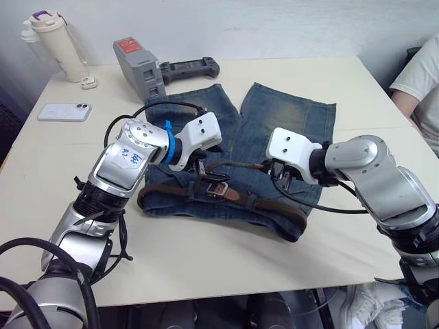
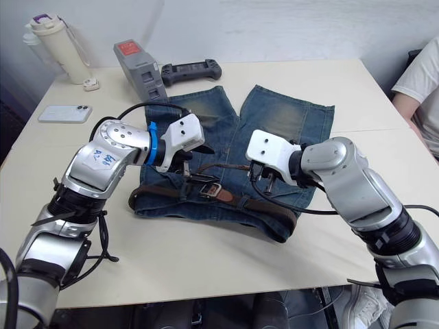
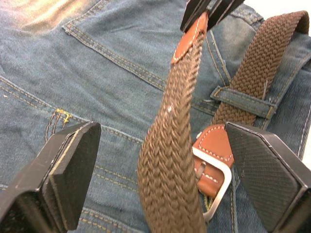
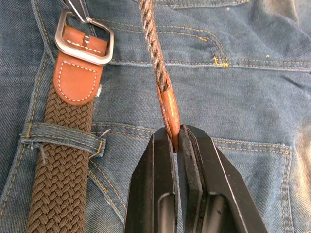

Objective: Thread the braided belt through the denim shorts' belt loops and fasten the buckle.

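Right gripper — fingers pressed together on the tan leather tip of the braided belt; the tip stands on edge between the pads, and the strap runs straight away from the fingertips, its long axis in line with the fingers.

Buckle — silvery frame lying flat on the denim shorts, off to one side of the held strap and a little beyond the fingertips; near, not touching. Behind it the braided strap passes under one of the belt loops.

Left gripper — fingers spread wide, holding nothing; the free strap passes between them and the buckle sits just inside one pad.

Judgement: the loops look threaded, the fastening is not yet done. The held tip must swing sideways toward the frame; the left gripper is the nearer to the buckle and best placed to steady it.
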Controlling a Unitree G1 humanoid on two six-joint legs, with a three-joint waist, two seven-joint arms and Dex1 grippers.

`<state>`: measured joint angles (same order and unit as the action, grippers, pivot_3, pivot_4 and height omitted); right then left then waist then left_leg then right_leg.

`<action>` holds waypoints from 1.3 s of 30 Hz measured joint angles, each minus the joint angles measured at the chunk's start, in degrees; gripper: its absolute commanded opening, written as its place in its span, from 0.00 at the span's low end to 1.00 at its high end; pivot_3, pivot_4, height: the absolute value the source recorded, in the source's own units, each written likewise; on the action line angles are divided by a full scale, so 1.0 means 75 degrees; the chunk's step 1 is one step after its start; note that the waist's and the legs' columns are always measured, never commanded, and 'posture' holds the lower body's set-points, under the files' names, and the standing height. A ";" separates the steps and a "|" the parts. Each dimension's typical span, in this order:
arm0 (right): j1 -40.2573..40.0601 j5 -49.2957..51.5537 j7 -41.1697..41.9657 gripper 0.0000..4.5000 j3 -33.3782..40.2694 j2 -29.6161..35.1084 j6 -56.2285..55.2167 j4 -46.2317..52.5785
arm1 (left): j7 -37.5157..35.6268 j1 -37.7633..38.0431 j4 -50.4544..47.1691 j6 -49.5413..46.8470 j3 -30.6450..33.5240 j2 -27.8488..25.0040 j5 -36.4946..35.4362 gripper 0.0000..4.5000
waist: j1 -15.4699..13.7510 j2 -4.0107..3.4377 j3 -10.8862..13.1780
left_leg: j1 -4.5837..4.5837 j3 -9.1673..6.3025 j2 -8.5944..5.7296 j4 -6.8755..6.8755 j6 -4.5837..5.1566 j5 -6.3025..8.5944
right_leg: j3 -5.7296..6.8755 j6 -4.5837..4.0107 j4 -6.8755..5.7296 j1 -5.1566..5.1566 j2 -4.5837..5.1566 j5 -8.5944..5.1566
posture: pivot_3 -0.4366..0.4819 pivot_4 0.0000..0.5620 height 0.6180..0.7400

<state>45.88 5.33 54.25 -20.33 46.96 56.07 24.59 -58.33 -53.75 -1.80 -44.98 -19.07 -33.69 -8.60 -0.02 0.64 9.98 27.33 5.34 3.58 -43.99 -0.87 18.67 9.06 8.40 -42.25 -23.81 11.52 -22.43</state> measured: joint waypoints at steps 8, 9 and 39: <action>0.0000 0.0132 0.0001 0.00 0.0003 0.0000 0.0269 0.0022 | 0.0016 0.0005 -0.0003 0.0029 -0.0035 0.0029 0.0022 0.00 | 0.0012 0.0000 0.0000 | -0.0001 0.0000 0.0000 0.0001 0.0000 0.0000 | 0.0000 0.0000 0.0000 -0.0001 -0.0001 0.0000 | 0.48 0.27 0.27; 0.0000 0.0183 0.0000 0.00 0.0018 -0.0002 0.0346 0.0048 | 0.0025 0.0005 -0.0003 0.0029 -0.0037 0.0040 0.0033 0.00 | 0.0009 0.0000 0.0000 | -0.0001 0.0000 0.0000 0.0001 0.0000 0.0000 | 0.0000 0.0000 0.0000 -0.0001 -0.0001 0.0000 | 0.48 0.27 0.27; 0.0028 0.0925 -0.0241 0.00 0.0121 0.0112 0.0724 0.0408 | -0.0049 0.0059 0.0012 0.0510 -0.0270 0.0118 0.0298 0.10 | 0.0013 0.0000 0.0000 | -0.0001 0.0000 0.0000 0.0004 0.0000 0.0000 | 0.0000 0.0000 0.0003 0.0000 -0.0001 0.0000 | 0.48 0.27 0.27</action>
<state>46.09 12.27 52.44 -19.42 47.81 61.50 27.64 -58.70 -53.31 -1.70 -41.15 -21.10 -32.80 -6.37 0.07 0.64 9.98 27.33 5.34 3.58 -43.97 -0.87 18.67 9.06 8.40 -42.23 -23.81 11.52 -22.43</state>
